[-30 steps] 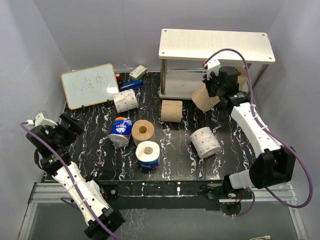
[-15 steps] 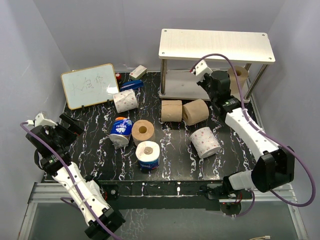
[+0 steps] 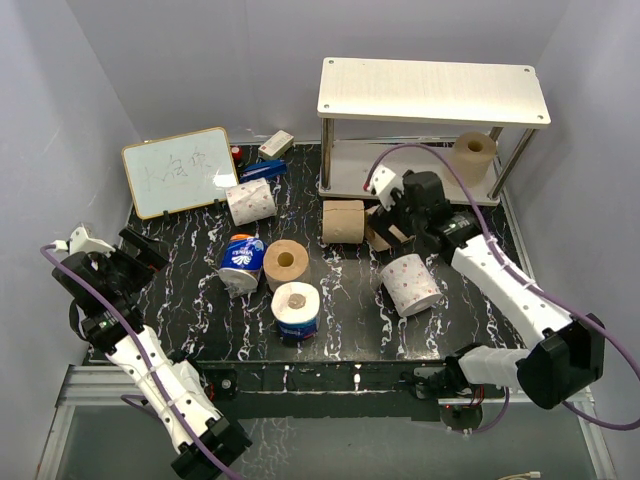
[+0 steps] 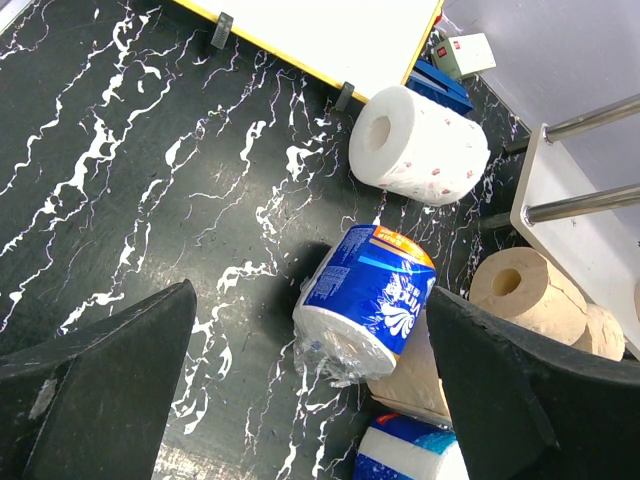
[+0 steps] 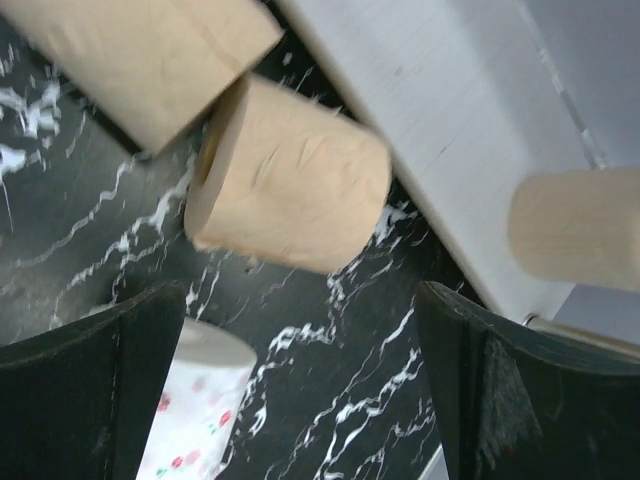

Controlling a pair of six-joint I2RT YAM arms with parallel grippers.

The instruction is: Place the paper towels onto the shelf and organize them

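Black marble-veined desk (image 3: 200, 310) mid-sort, strewn with paper towels (image 3: 296, 308). Hovers with right hand (image 5: 300, 300) spread wide over a tan roll (image 5: 290, 190) lying on its side just before the shelf (image 3: 432, 90), fingers apart and touching nothing. Looks like the pick-up step: calls next for lowering, closing gently across the soft barrel without crushing the hollow core, then lifting toward the lower board. Counts one upright roll (image 3: 473, 152) shelved so far, at the right end of that board. Leaves a second brown roll (image 3: 344, 221) just beside the target, a core-up roll (image 3: 285, 262), a blue-wrapped roll (image 4: 365, 300) and two white patterned rolls (image 3: 411, 283) on the desk. Waits at near left with left hand (image 4: 310, 300) spread and holding nothing, facing the blue-wrapped roll.
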